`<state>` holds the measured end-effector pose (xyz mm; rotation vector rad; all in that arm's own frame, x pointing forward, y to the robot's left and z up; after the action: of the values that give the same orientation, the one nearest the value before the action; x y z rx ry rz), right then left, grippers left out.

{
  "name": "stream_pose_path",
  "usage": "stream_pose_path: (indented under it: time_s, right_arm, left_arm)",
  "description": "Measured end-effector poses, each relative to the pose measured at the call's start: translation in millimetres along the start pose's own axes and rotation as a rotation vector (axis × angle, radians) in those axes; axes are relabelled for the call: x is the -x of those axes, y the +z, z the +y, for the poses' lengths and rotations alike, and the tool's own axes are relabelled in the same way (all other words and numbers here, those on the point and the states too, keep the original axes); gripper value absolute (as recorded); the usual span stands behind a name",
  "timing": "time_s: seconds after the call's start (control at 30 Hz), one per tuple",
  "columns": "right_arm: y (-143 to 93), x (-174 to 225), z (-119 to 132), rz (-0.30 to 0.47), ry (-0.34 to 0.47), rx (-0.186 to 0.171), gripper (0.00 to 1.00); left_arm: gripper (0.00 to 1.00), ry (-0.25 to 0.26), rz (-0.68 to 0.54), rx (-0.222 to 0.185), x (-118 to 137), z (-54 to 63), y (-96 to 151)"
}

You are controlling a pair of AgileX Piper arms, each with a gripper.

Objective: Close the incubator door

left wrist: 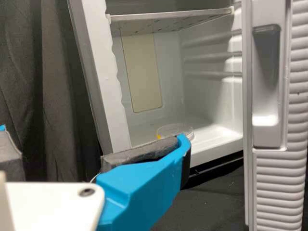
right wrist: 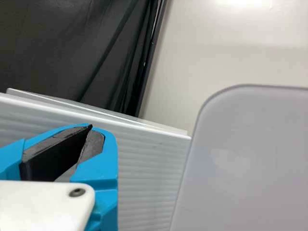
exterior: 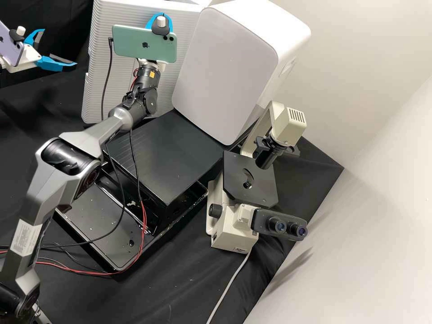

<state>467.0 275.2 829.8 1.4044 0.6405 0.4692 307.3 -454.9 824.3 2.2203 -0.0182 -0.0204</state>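
In the high view my left gripper (exterior: 60, 47) stands open at the far left, apart from the ribbed white incubator door (exterior: 100, 58). My right gripper (exterior: 160, 17) is in front of the ribbed face; contact cannot be told. The left wrist view has the door (left wrist: 276, 192) standing open, a recessed handle (left wrist: 266, 77) at its edge. Beside it is the incubator's white interior (left wrist: 207, 96). Here the left gripper (left wrist: 94, 134) has its fingers wide apart, holding nothing. In the right wrist view the right gripper (right wrist: 91, 127) is shut on nothing, its tips meeting before the ribbed panel (right wrist: 144, 178).
A clear dish (left wrist: 175, 131) lies on the incubator floor below a shelf (left wrist: 168, 18). Right of the ribbed panel is a white rounded machine (exterior: 225, 67) on a black base (exterior: 166, 153). A microscope (exterior: 234, 225) stands farther right. Cables hang from the right arm.
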Motion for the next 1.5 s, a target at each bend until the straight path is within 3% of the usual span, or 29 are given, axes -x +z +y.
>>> stream_pose_path:
  time_s: [0.4,0.73,1.13,1.5]
  right_arm:
    - [14,-12,-7,0.001,0.022,0.053,0.00]
    - [15,-22,-1,-0.007,0.046,0.070,0.00]
    - [1,-17,-14,-0.008,0.001,0.040,0.00]
    - [-27,-6,-22,0.014,-0.046,0.020,0.00]
  left_arm:
    - [1.00,0.000,0.000,0.000,0,0.0,0]
    - [1.00,0.000,0.000,0.000,0,0.0,0]
    - [1.00,0.000,0.000,0.000,0,0.0,0]
    - [1.00,0.000,0.000,0.000,0,0.0,0]
